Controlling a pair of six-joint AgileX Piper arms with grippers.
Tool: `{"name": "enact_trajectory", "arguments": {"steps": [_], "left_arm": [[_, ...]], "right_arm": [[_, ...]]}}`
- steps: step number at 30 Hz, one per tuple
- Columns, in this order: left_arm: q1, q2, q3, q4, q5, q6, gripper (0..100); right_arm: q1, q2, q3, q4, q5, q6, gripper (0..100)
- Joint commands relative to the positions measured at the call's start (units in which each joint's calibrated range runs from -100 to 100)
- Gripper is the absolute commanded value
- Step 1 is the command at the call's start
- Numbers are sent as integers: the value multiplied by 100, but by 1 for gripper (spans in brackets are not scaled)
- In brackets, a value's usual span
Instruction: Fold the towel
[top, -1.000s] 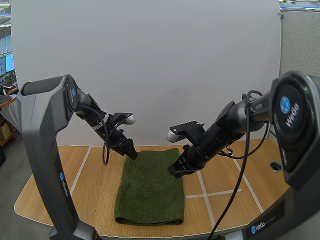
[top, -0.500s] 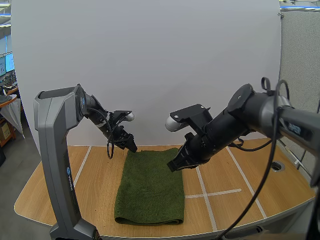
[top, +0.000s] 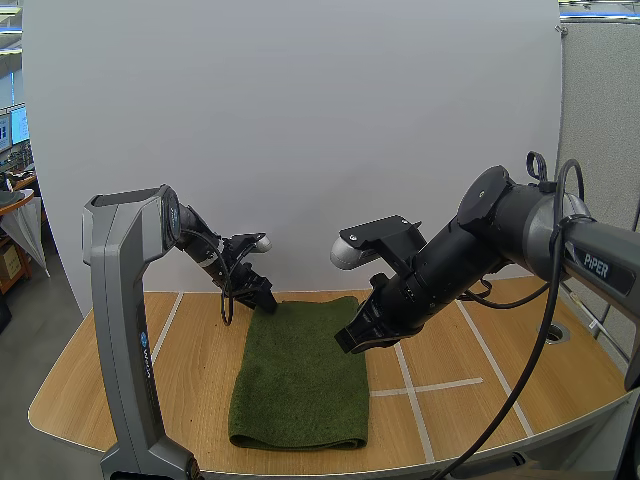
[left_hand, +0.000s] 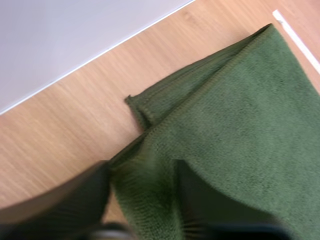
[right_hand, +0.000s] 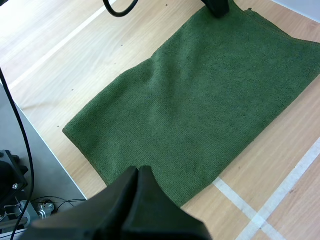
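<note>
So the green towel (top: 298, 372) runs front-to-back on the bench (top: 130, 350), far-left corner inside the spread left pincer (left_hand: 142, 167), right pincer (right_hand: 138, 172) pressed together over its right edge.

Towel (top: 300, 380) is showing plain dark green throughout. Tabletop (top: 180, 370) is showing pale honey wood grain, white lines (top: 408, 385) crossing it. Left pincer (top: 265, 299) and right pincer (top: 352, 341) are both showing black.
</note>
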Motion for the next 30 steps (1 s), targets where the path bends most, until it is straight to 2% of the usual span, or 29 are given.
{"name": "enact_trajectory", "arguments": {"steps": [1,3,11,15,17,25,28,30], "left_arm": [[0,-32,-51,-215,195,44,19],[0,-32,-51,-301,410,24,0],[-10,-260,-51,-1201,600,-141,0],[-64,-588,-51,-1236,600,-422,0],[-139,-789,-51,-1236,600,-466,0],[-678,-1131,-51,-1008,600,-637,0],[-733,-1131,-38,-713,600,-637,0],[-703,-1108,-38,-647,600,-637,0]], "right_arm": [[1,-75,-22,-15,136,5,0],[1,-75,-22,-15,136,5,0],[1,-75,-22,-318,30,-5,0],[1,-75,-22,-318,30,-5,0],[1,-75,-22,-318,30,-5,0],[1,-88,-22,-318,46,-15,0],[1,-182,-22,-318,65,-15,0],[1,-247,-22,-326,98,-15,0]]}}
